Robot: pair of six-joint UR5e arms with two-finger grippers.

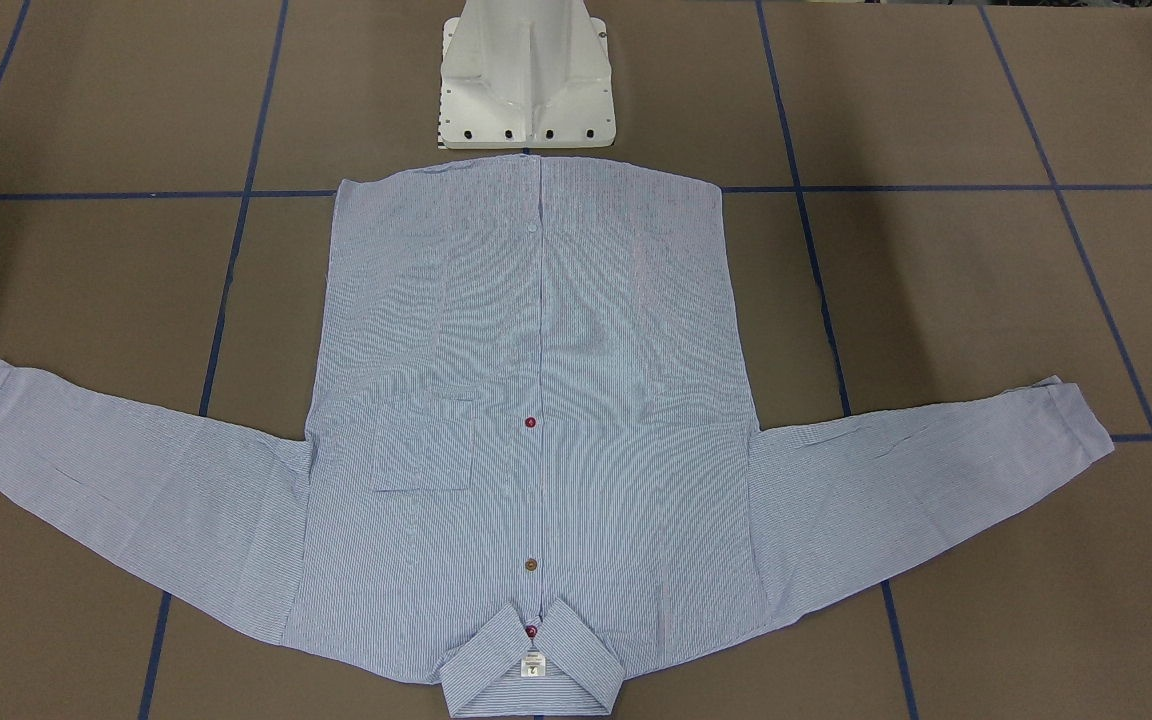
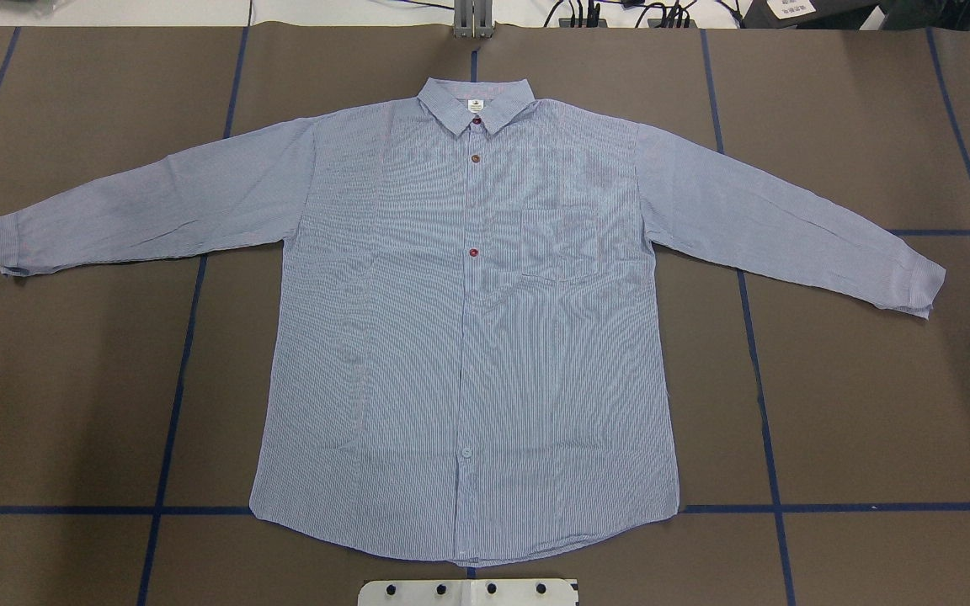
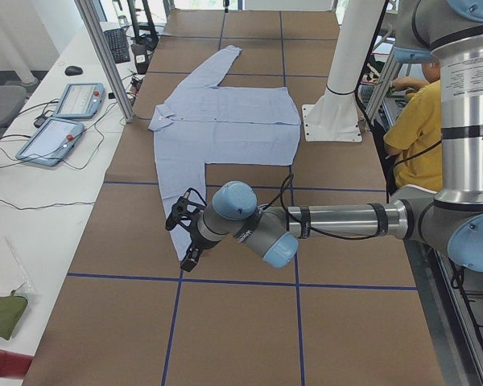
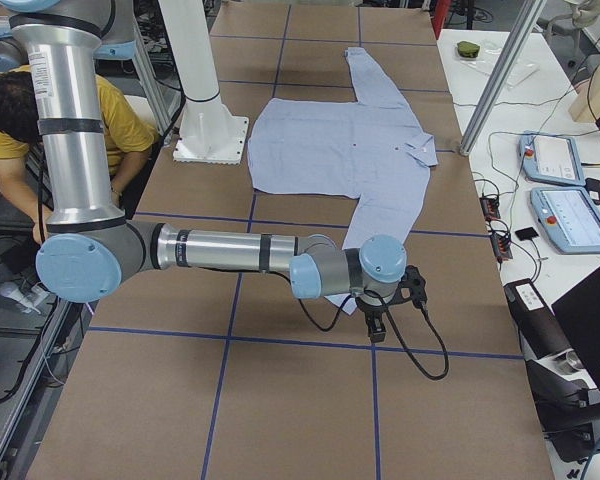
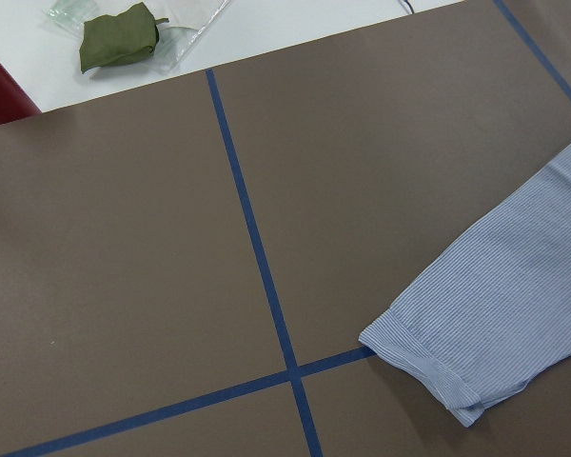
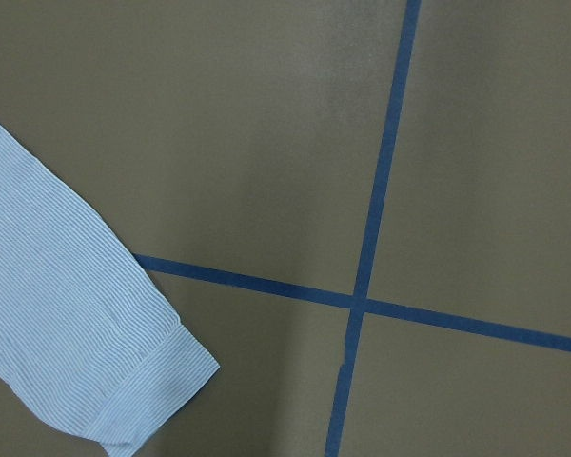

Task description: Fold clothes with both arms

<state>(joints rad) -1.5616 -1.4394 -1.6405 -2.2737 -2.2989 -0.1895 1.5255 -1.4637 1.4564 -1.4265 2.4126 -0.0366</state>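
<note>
Shirt: the light blue-and-white finely striped button-up shirt (image 2: 468,337) lies flat and front up on the brown tabletop with blue tape lines (image 2: 872,404). Its hem is next to the white pedestal base (image 1: 526,80), its collar is on the far side, and both sleeves are spread wide.
Left gripper: the black left gripper (image 3: 179,241) hovers high near the left sleeve cuff (image 5: 428,367). Its fingers are wide apart.
Right gripper: the black right gripper (image 4: 396,305) hovers near the right sleeve cuff (image 6: 162,381). Its fingers are wide apart too.
Why so: with one arm at each cuff, I'd guess the sleeves get folded in first, both together.
Progress: nothing is folded yet.
</note>
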